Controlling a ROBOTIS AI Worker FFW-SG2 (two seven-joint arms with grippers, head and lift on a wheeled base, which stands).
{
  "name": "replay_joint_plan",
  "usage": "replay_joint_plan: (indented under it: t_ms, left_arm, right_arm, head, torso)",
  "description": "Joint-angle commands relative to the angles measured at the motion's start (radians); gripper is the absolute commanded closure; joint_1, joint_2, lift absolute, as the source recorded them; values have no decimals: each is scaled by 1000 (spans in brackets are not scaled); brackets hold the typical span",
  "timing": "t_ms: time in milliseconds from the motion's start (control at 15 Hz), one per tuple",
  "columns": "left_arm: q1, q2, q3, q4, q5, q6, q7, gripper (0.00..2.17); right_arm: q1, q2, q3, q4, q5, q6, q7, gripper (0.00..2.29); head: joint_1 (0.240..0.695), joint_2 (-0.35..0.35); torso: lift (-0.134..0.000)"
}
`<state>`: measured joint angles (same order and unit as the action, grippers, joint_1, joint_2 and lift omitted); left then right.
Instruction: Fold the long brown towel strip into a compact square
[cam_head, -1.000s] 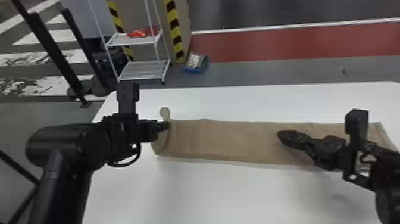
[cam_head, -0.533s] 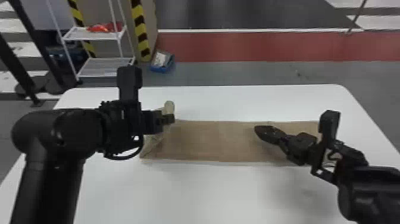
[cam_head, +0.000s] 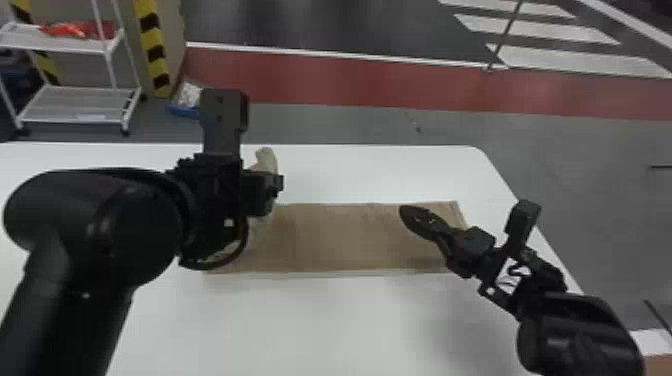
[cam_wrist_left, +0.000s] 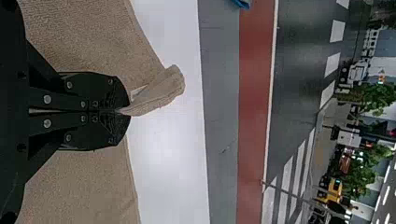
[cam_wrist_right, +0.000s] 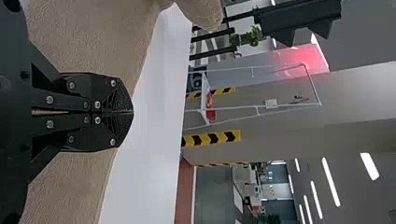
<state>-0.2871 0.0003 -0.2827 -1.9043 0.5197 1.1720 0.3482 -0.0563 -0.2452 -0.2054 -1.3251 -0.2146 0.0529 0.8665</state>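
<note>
L tool (cam_head: 280, 183) narrow, clamped on a bit of brown towel strip (cam_head: 340, 235); pinched flap sticks out past its tips. Rest of strip lies on wht worktop (cam_head: 350, 325), spread from below L tool twd R tool. R tool (cam_head: 406, 215) narrow, tips tog., nothing btwn, over strip nr its other end; contact unclear. Wht rack (cam_head: 80, 104) beyond worktop, left of L tool.

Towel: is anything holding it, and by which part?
Yes: the left gripper pinches the towel near its left end, on the far side. The right gripper holds nothing.
</note>
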Motion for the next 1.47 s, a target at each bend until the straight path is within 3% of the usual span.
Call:
replay_joint_plan:
  t_ms: [0, 200, 400, 800, 1133, 1400]
  left_arm:
    - [-12, -3, -66, 27, -30, -10, 15, 1855]
    - [-21, -3, -121, 85, -47, -62, 29, 1855]
    - [-38, -3, -184, 126, -64, -120, 58, 1855]
    - [-83, -3, -282, 125, -96, -80, 101, 1855]
    - [-99, -3, -286, 90, -95, 73, 120, 1855]
    - [-113, -3, -306, 151, -95, 51, 121, 1855]
  right_arm:
    - [29, -39, -54, -2, -61, -38, 0, 1862]
    - [49, -69, -98, 20, -97, -103, 0, 1862]
    - [53, -72, -149, 56, -115, -155, -6, 1862]
    - [61, -80, -163, 96, -132, -225, -14, 1862]
    - [50, -80, -155, 129, -134, -253, -14, 1862]
    - [47, -80, -146, 136, -134, -259, -18, 1862]
  head:
    - [695, -233]
    - [695, -295]
    - [695, -350]
    - [695, -350]
    - [695, -350]
    - [695, -350]
  torso:
    - [-128]
    - [-128]
    - [-128]
    - [-128]
    - [-128]
    - [-128]
